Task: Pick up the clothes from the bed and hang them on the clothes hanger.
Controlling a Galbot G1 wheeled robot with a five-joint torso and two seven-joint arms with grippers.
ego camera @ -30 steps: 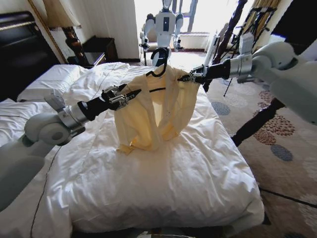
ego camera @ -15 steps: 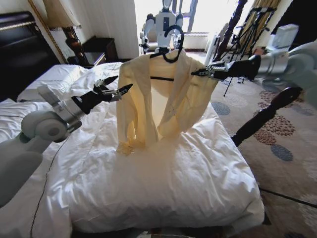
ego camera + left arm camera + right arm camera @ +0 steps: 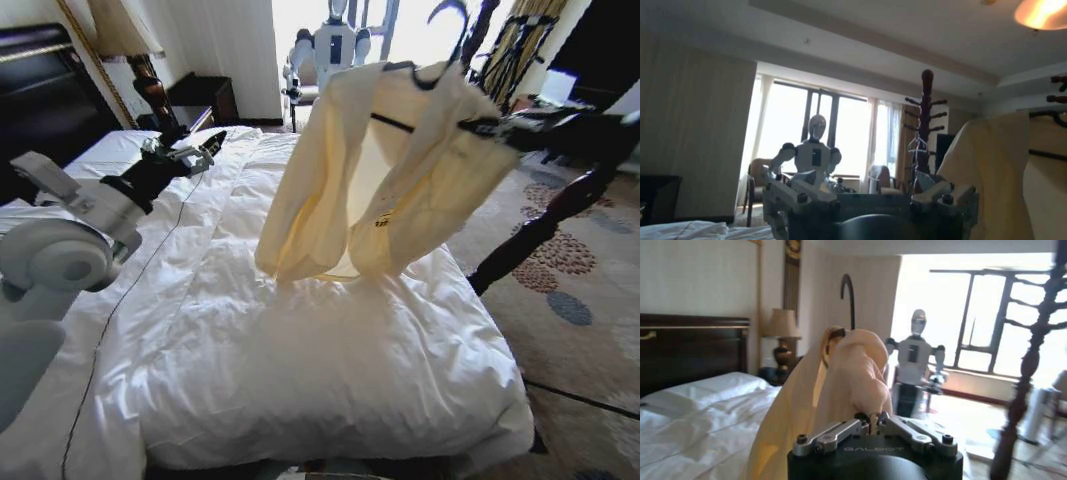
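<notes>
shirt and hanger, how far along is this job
Done: the yellow shirt is off the bed and draped on the black hanger. In hand: the right tool is shut on the shirt's shoulder, holding it up above the duvet. The left tool is open, off to the side over the bed. Left: hanging it up somewhere.

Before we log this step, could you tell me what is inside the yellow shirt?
A black wire hanger: its crossbar shows across the shirt's open front and its hook above the collar. The shoulder arms are covered by fabric. The right hand pinches one shoulder.
</notes>
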